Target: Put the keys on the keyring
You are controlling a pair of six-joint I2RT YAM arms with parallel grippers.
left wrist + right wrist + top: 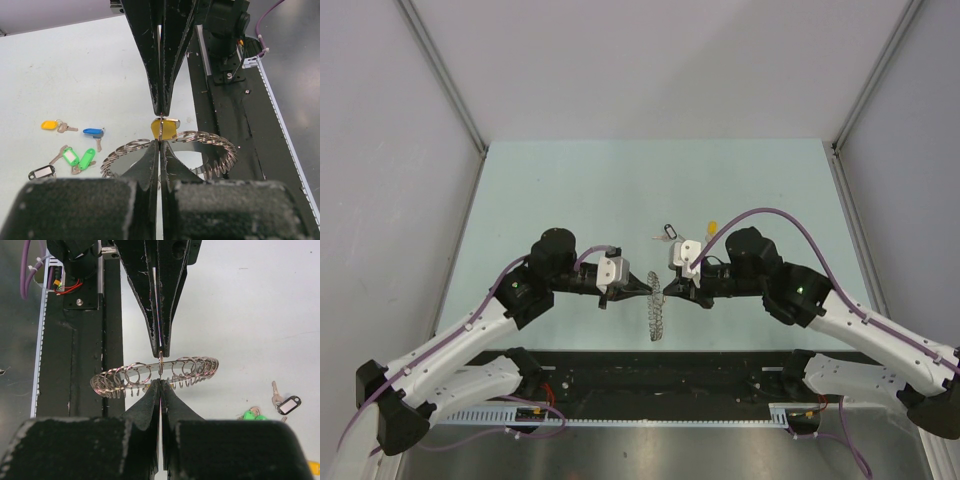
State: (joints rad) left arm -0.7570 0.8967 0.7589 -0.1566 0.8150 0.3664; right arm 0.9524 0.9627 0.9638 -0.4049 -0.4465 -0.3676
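At mid-table, right gripper holds a yellow-headed key and left gripper, jaws fully closed, pinches the upright keyring (pixel 655 315) at its rim. Judged light, stiff, slippery; grip across coils.

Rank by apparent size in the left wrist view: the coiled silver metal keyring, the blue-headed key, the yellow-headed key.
1. Coiled silver metal keyring, clearly largest, though also nearest the camera.
2. Blue-headed key and yellow-headed key: look about alike, so unranked.
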